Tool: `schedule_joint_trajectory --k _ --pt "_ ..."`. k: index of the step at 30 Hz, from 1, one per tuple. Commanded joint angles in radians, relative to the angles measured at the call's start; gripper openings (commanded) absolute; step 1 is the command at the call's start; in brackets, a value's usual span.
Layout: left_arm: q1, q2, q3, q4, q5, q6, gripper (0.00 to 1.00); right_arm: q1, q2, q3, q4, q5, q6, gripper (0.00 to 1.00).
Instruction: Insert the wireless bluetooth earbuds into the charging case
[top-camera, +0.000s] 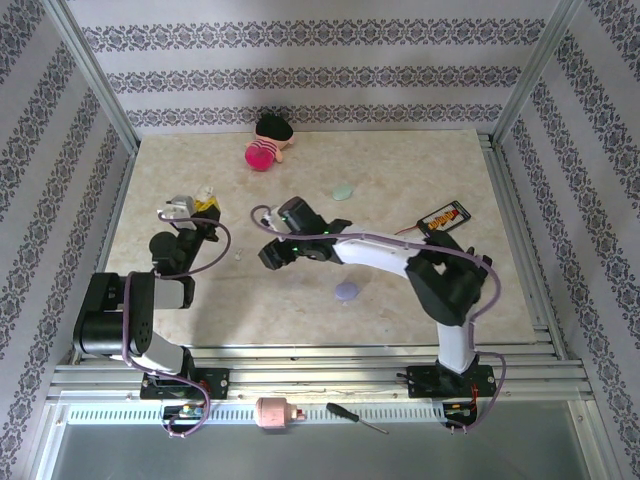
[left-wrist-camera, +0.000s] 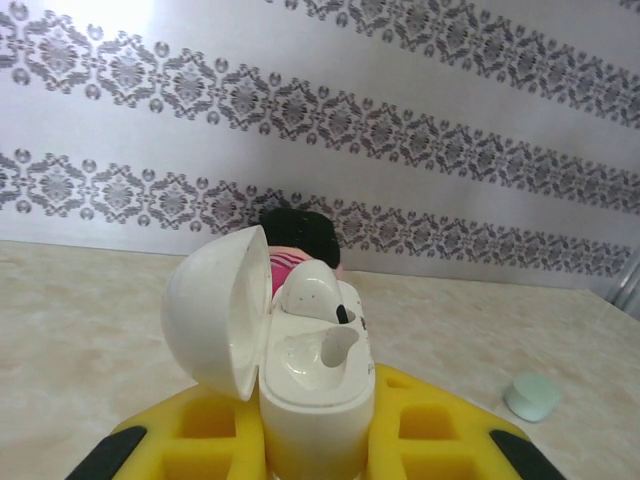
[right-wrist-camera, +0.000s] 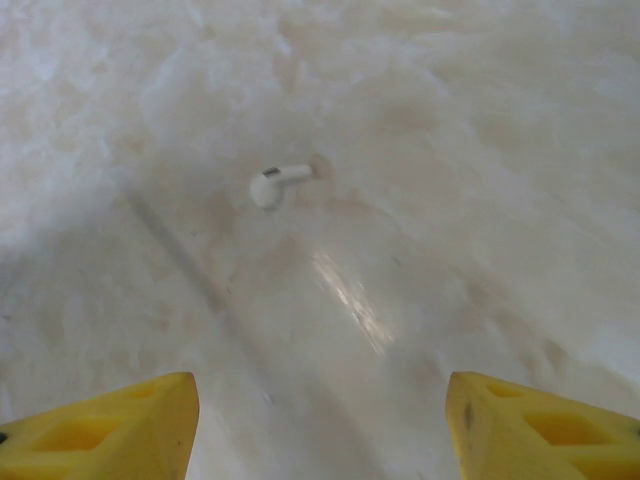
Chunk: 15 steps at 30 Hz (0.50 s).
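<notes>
While our left jaws clamp the open case (left-wrist-camera: 318, 400), our wide-open, empty right jaws could flick the earbud (right-wrist-camera: 278, 185) across the desk (right-wrist-camera: 480, 120) if off-centre.

White charging case (left-wrist-camera: 318, 400) upright, lid open, one earbud (left-wrist-camera: 312, 290) seated; second earbud (right-wrist-camera: 279, 184) lies loose, sideways.

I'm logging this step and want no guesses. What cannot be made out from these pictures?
Left wrist view: the charging case hides most of the doll; the lower edge cuts off its base.
Top view: the loose earbud is too small to show its orientation.
Right wrist view: the lower edge cuts off the right gripper.
</notes>
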Motion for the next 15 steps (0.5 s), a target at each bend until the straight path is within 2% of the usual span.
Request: schedule_joint_trajectory --k 1,8,15 --pt "0.034 0.009 0.022 0.070 0.019 -0.032 0.09 0.025 0.093 0.121 0.034 -0.030 -0.039 0.67" --pt "0.082 0.034 0.045 0.070 0.028 -0.031 0.09 0.047 0.299 0.310 0.015 -0.025 -0.106 0.67" --pt "0.098 0.039 0.050 0.070 0.061 -0.029 0.09 0.069 0.424 0.456 -0.037 -0.006 -0.121 0.67"
